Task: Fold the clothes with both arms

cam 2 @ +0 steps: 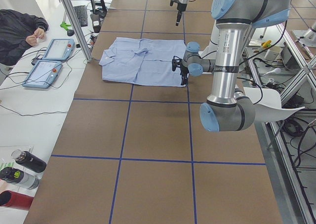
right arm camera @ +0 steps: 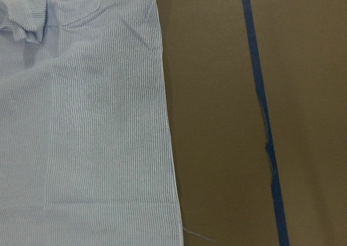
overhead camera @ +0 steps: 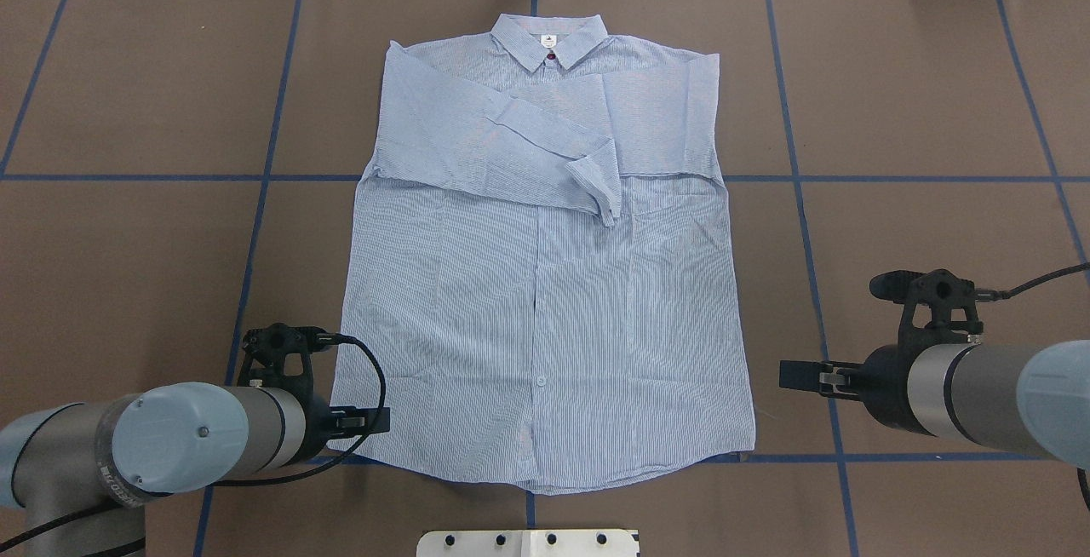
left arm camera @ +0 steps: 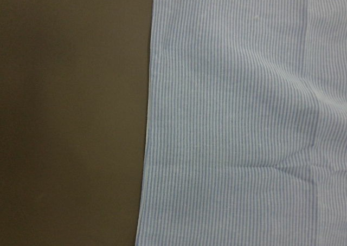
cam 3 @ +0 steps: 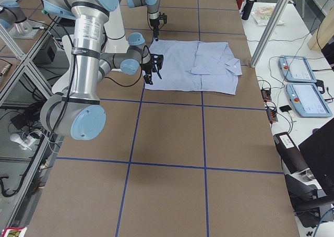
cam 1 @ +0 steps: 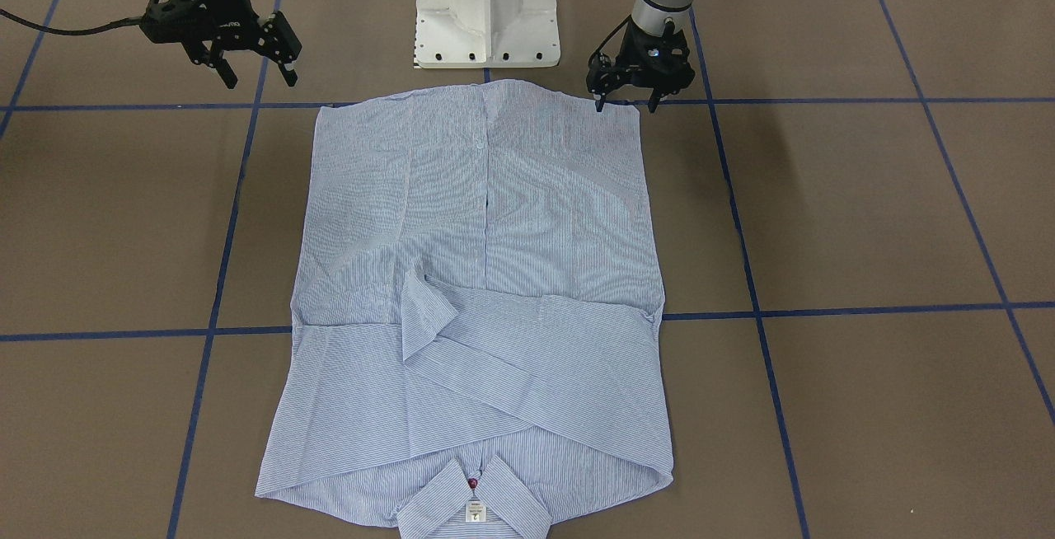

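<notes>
The light-blue striped shirt (cam 1: pixel 494 234) (overhead camera: pixel 545 284) lies flat and face up on the brown table. Its collar (overhead camera: pixel 549 33) points away from the robot and both sleeves are folded across the chest. My left gripper (cam 1: pixel 626 102) (overhead camera: pixel 375 421) hangs open just over the hem corner nearest the robot's left. The left wrist view shows only the shirt's side edge (left arm camera: pixel 149 121) and bare table. My right gripper (cam 1: pixel 255 69) (overhead camera: pixel 796 374) is open and holds nothing, raised off the table a little outside the shirt's other side edge (right arm camera: pixel 165 121).
The white base pedestal (cam 1: pixel 486 11) stands just behind the hem. Blue tape lines (overhead camera: pixel 255 225) cross the brown table cover. A side bench holds two teach pendants (cam 2: pixel 49 61) and bottles (cam 2: pixel 24 169), with a person's sleeve (cam 2: pixel 19 29) and a metal frame post (cam 2: pixel 74 21) nearby.
</notes>
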